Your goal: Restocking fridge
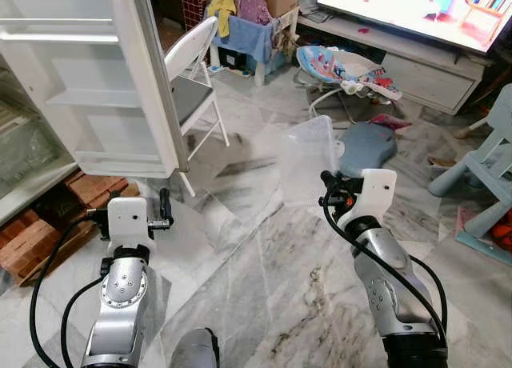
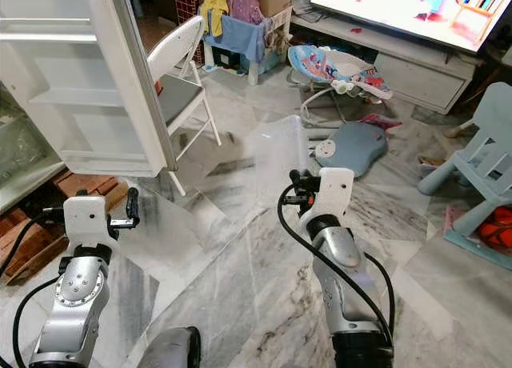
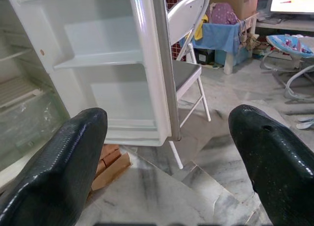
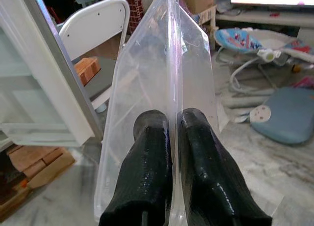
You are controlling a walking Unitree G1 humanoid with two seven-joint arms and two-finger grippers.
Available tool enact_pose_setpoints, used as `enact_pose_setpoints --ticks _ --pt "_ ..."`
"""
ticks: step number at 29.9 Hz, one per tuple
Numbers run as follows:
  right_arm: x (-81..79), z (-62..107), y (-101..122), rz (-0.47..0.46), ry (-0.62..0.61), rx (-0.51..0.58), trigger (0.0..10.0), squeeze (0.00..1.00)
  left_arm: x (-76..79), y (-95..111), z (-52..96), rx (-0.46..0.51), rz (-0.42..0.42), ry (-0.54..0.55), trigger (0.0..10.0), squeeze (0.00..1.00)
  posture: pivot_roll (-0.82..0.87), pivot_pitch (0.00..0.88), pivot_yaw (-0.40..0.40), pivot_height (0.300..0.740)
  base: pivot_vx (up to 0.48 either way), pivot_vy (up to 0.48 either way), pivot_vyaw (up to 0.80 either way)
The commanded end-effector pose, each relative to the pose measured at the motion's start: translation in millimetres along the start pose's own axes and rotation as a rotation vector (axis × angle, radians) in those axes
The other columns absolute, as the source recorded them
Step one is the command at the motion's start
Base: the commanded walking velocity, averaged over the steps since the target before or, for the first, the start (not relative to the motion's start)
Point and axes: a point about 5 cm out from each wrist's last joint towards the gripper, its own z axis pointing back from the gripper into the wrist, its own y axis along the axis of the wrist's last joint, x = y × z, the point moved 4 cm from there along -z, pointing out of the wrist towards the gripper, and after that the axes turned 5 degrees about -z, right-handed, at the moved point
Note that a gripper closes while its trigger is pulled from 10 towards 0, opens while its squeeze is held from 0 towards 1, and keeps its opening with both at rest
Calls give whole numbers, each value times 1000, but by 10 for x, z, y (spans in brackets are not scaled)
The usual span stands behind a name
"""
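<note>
The white fridge door stands wide open at my left, its door shelves bare. Beside it the fridge interior holds a clear drawer. My right gripper is shut on the rim of a clear plastic container, held up over the marble floor and level with the door's lower edge. Both black fingers pinch the rim between them. My left gripper is open and holds nothing, facing the door's lower shelf from a short distance.
A white folding chair stands just behind the open door. Bricks lie under the fridge at the left. A baby bouncer, a grey cushion, a light blue child's chair and a TV stand crowd the far right.
</note>
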Motion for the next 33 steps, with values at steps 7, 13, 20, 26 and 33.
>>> enact_pose_setpoints --ticks 7,13,20,26,33 --pt "-64 -53 88 64 61 39 10000 0 2 15 -37 4 -3 17 10000 0 108 0 -26 740 0 0 525" --pt "-37 -48 1 46 50 11 10000 0 10 -6 -27 -5 -2 31 10000 0 110 7 -27 740 0 0 800" --pt "-36 -49 -42 49 44 5 10000 0 22 -31 -15 -14 -10 18 10000 0 114 6 -25 740 0 0 800" --pt "28 -76 -62 11 1 1 10000 0 7 -40 -24 -15 -19 29 10000 0 112 6 -19 740 0 0 800" --pt "98 -103 -50 -19 -31 8 10000 0 -20 -63 -49 -25 -17 53 10000 0 104 6 -14 740 0 0 800"
